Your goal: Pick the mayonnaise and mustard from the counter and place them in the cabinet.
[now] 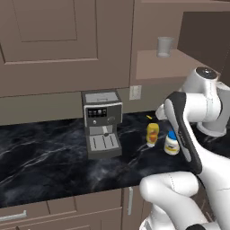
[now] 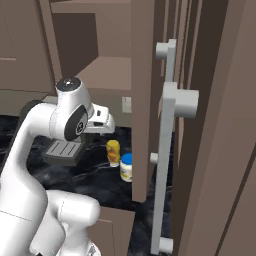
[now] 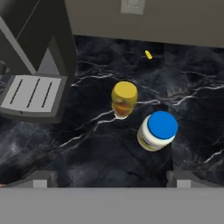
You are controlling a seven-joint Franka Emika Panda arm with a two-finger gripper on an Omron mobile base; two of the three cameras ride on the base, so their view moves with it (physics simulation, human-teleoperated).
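The mayonnaise (image 3: 157, 131), a short white jar with a blue lid, stands upright on the black counter (image 3: 87, 144). The yellow mustard (image 3: 124, 99) stands just beside it, toward the coffee machine. Both also appear in the left base view, mayonnaise (image 1: 171, 143) and mustard (image 1: 152, 134), and in the right base view, mayonnaise (image 2: 126, 167) and mustard (image 2: 113, 152). My gripper (image 3: 113, 179) hovers above them, looking down, open wide with nothing between its tips. The cabinet (image 1: 157, 63) with its tan shelf is up on the wall above the bottles, also seen from the right (image 2: 110, 67).
A grey coffee machine (image 1: 103, 123) stands on the counter left of the bottles. A grey cup (image 1: 165, 46) sits on the cabinet shelf. A small yellow bit (image 3: 148, 54) lies near the wall outlet (image 1: 135, 92). An open brown door with a pale handle (image 2: 167, 145) stands close on the right.
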